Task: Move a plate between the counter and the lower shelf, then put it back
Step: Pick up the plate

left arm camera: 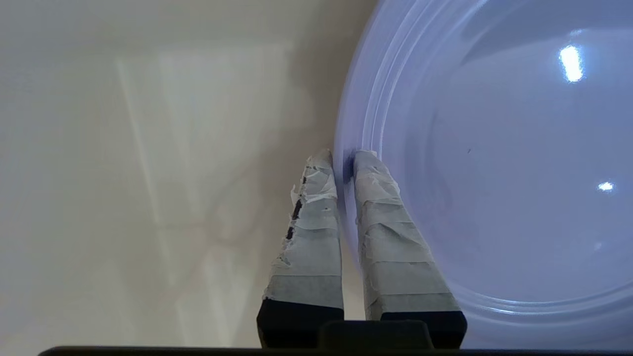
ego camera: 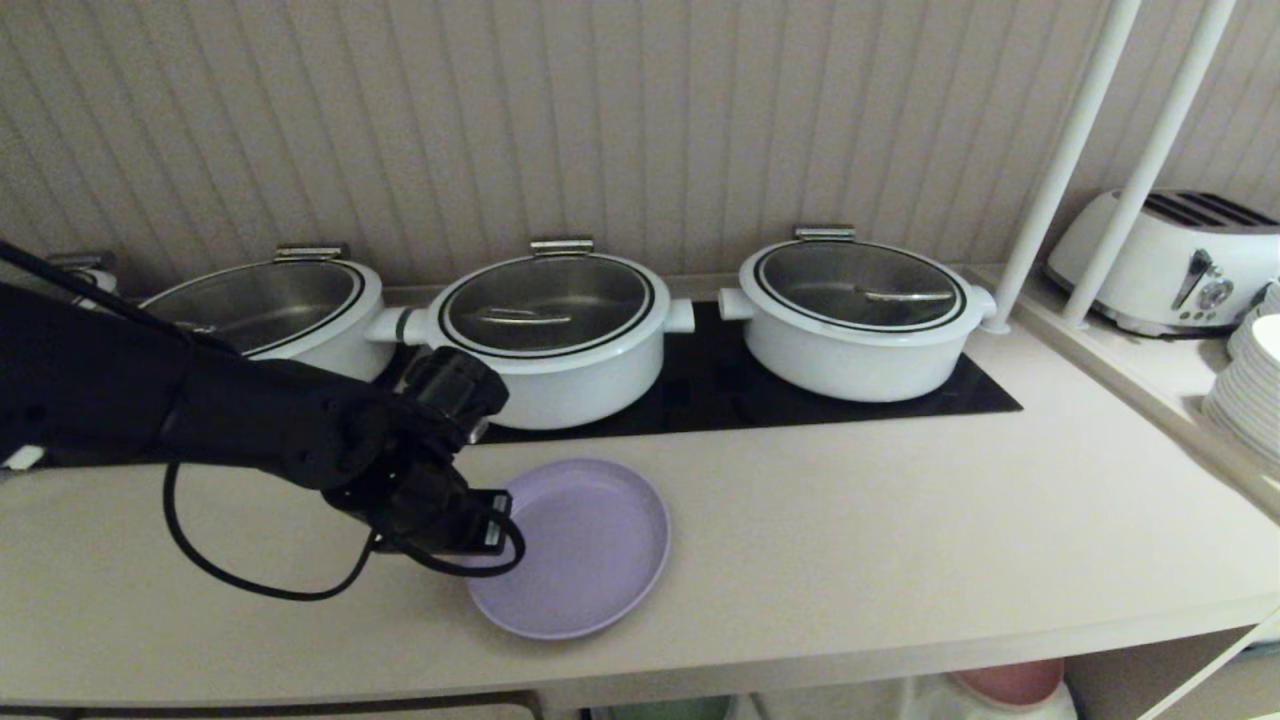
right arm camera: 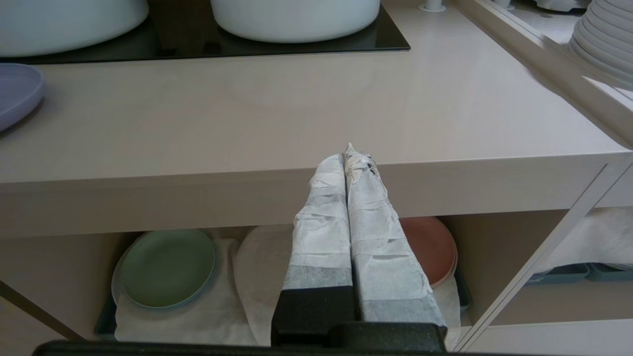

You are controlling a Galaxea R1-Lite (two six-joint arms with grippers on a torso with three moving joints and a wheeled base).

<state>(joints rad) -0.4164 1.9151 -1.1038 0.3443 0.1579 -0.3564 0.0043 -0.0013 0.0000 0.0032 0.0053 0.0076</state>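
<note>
From the head camera, the plate lies on the tabletop before four white pots, the left gripper at its left rim. The left wrist camera shows taped fingers pinching that rim. The right wrist camera shows the right gripper pressed closed, empty, before the lower shelf holding a green plate and a pink-red plate.

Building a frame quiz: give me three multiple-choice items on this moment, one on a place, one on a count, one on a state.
1. Where is the purple plate?
A. on the counter
B. on the lower shelf
C. on the hob

2. How many white pots stand at the back?
A. two
B. three
C. four

3. How does the left gripper stand?
A. wide open above the plate
B. pinching the plate's rim
C. holding a pot lid

Answers: 1 A, it lies on the worktop; 2 C, four in a row; 3 B, fingers flank the rim.
</note>
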